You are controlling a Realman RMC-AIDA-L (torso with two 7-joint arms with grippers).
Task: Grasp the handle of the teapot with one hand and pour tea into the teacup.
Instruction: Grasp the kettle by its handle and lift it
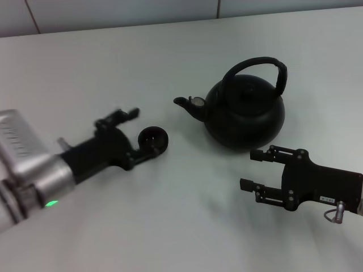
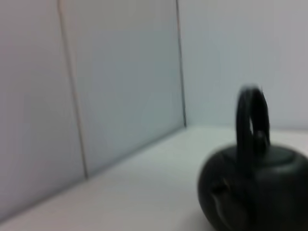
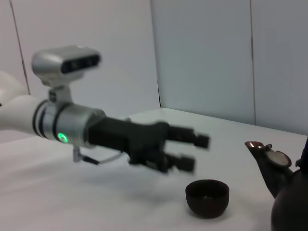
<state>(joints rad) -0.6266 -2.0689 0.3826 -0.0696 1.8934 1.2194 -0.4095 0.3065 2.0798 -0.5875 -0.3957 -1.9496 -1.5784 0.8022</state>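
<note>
**Both grippers open, teapot untouched**

While we look down from the head camera, the white table (image 1: 187, 226) fills most of what we see, with pale wall panels (image 2: 120, 86) rising behind it. On it, toward the far right of centre, stands the teapot (image 1: 245, 116), a round matte-black pot sitting upright, its short spout (image 1: 186, 104) pointing toward our left side. Its handle (image 1: 258, 65) arches over the lid, free of any contact.

Our left arm reaches in from the left, and the left gripper (image 1: 142, 127) sits low over the table with its fingers spread apart, holding nothing. One finger lies just beside the teacup (image 1: 153, 139); from the right wrist camera the gripper appears slightly above and beside the cup rather than around it, so we cannot tell whether they touch.

Our right gripper (image 1: 249, 169) hovers near the table in front of the teapot, close to its base but apart from it, its two fingers parted and empty.

The teacup, small, dark and handleless, stands upright to the left of the spout, well apart from the pot.
</note>
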